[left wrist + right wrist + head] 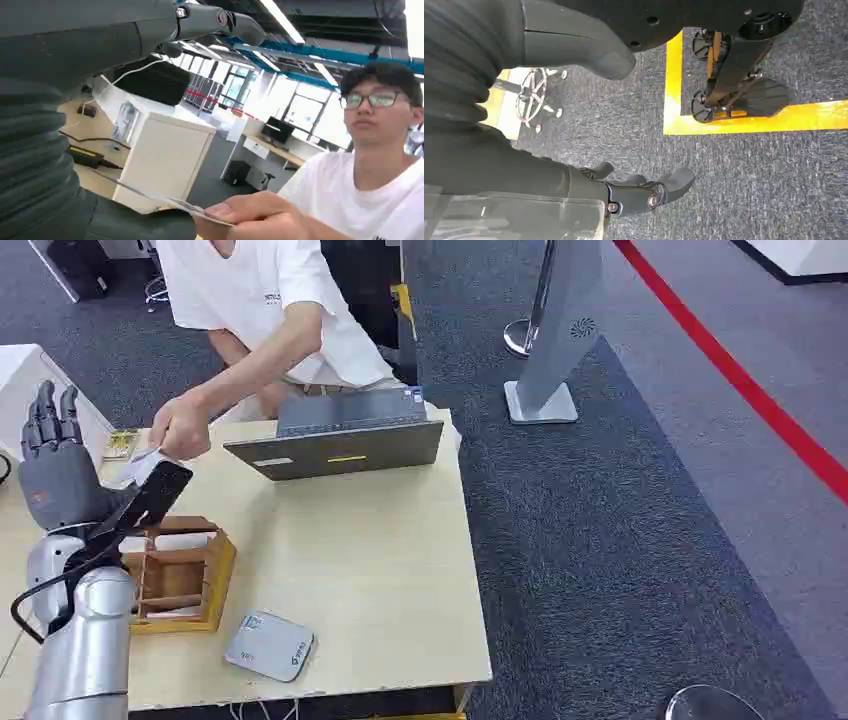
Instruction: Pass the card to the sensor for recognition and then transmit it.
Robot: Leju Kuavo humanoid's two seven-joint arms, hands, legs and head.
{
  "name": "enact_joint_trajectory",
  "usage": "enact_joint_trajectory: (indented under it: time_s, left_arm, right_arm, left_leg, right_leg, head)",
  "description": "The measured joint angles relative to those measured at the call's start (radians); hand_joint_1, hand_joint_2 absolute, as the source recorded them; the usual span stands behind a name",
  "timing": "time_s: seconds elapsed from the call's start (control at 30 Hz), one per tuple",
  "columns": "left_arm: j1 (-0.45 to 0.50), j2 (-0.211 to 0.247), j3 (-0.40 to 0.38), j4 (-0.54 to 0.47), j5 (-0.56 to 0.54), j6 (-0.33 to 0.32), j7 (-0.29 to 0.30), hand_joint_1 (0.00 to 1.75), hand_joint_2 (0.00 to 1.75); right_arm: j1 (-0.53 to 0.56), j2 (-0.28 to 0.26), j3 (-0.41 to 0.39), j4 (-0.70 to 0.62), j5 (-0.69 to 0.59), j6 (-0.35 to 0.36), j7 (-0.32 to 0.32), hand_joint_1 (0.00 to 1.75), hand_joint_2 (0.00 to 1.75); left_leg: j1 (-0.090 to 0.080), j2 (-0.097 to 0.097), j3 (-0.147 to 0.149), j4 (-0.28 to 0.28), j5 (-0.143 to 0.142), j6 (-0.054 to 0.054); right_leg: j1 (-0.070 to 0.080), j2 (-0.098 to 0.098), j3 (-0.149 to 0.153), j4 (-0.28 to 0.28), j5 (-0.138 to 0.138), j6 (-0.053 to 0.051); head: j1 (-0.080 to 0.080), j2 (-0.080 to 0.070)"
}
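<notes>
Far left of the head view, the left hand point(55, 465) is raised with fingers pointing up. The card point(165, 200) sits at its thumb side, and a person's hand point(182, 427) pinches the card's other end; only the person has hold of it. Below that, a wooden box point(185, 575) with dividers sits on the surface point(380, 570); can't tell what's in it. A grey sensor point(270, 645) lies at lower middle, a laptop point(340, 445) at upper middle. The right hand point(644, 192) hangs over carpet, fingers loosely curled, empty.
</notes>
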State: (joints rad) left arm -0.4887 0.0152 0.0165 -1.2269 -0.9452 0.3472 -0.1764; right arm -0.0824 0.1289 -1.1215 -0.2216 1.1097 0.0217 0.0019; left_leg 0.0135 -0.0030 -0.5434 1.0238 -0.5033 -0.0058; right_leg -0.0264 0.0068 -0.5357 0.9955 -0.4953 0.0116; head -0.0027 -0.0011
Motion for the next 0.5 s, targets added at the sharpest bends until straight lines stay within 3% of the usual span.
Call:
enact_joint_trajectory:
  time_s: [0.5]
  left_arm:
    - [-0.163, 0.114, -0.258, 0.263, -0.203, -0.047, 0.236, 1.75, 1.75]
  right_arm:
    - [-0.004, -0.003, -0.018, 0.005, 0.005, 0.015, 0.016, 0.00, 1.75]
  left_leg:
    - [0.000, 0.001, 0.000, 0.000, 0.000, 0.000]
  right_leg:
    - [0.000, 0.001, 0.000, 0.000, 0.000, 0.000]
  head:
    - [0.000, 0.000]
